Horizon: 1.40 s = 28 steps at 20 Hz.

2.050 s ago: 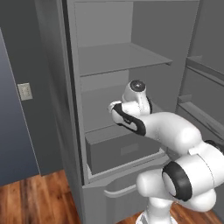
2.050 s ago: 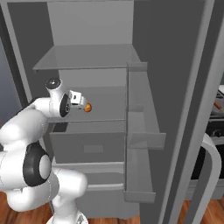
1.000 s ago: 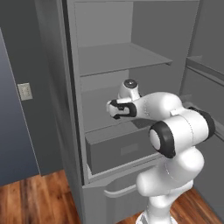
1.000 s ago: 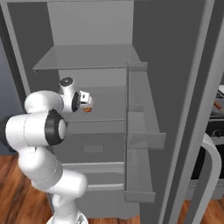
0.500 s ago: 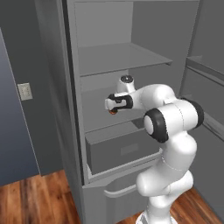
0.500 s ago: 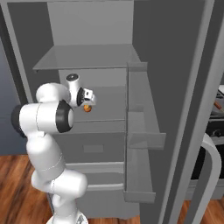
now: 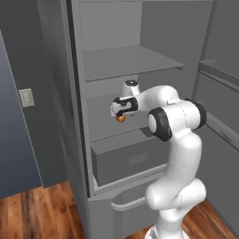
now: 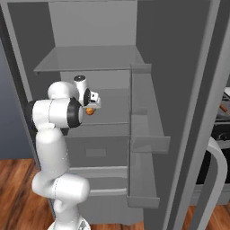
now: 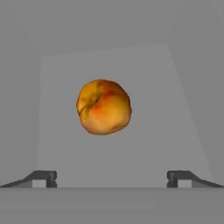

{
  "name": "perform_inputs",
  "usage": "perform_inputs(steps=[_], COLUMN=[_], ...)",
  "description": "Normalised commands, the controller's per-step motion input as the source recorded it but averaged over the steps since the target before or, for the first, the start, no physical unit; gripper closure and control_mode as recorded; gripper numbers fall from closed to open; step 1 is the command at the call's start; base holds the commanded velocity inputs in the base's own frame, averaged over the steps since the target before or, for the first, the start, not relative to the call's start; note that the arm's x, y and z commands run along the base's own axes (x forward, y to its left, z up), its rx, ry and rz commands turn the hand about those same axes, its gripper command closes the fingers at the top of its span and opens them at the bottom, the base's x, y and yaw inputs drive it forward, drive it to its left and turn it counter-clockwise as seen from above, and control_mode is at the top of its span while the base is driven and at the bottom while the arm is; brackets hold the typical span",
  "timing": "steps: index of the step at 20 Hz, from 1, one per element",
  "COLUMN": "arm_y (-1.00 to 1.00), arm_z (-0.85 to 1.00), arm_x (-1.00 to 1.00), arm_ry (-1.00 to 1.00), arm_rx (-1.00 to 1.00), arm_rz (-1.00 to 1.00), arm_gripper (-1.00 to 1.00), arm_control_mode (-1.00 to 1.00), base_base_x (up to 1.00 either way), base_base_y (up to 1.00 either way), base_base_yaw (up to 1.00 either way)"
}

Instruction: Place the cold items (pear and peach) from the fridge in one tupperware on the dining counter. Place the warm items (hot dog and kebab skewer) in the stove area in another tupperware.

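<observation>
A: Where was the peach?

B: On the fridge's middle shelf, inside the open compartment. In the left base view it showed as a small orange spot just under the claw. In the right base view it sat right beside the claw, at the arm's end.

A: Claw state?

B: Spread wide, nothing between the fingers. In the hand view both fingertips stood far apart at the bottom, with the peach centred above the gap, apart from them. No contact visible.

A: Anything else around it?

B: A closed grey drawer below the shelf, door bins on the open door to the right.
</observation>
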Motion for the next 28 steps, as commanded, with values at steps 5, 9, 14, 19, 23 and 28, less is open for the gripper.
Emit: perform_inputs(steps=[5,9,14,19,23,28], arm_y=[0.0,0.04,0.08,0.1,0.03,0.0], arm_z=[-0.26,-0.15,-0.18,-0.19,-0.17,-0.15], arm_x=[0.27,0.32,0.38,0.35,0.11,-0.03], arm_ry=[0.0,0.0,0.0,0.0,0.01,0.03], arm_rx=[-0.01,0.0,0.0,0.0,0.0,0.0], arm_rz=[0.0,0.0,0.0,0.0,0.0,0.0], arm_gripper=[-1.0,-1.0,-1.0,-1.0,-1.0,-1.0], arm_control_mode=[-1.0,-1.0,-1.0,-1.0,-1.0,-1.0], base_base_x=[0.0,0.0,0.0,0.0,0.0,0.0], base_base_y=[0.0,0.0,0.0,0.0,0.0,0.0], base_base_yaw=[0.0,0.0,0.0,0.0,0.0,0.0])
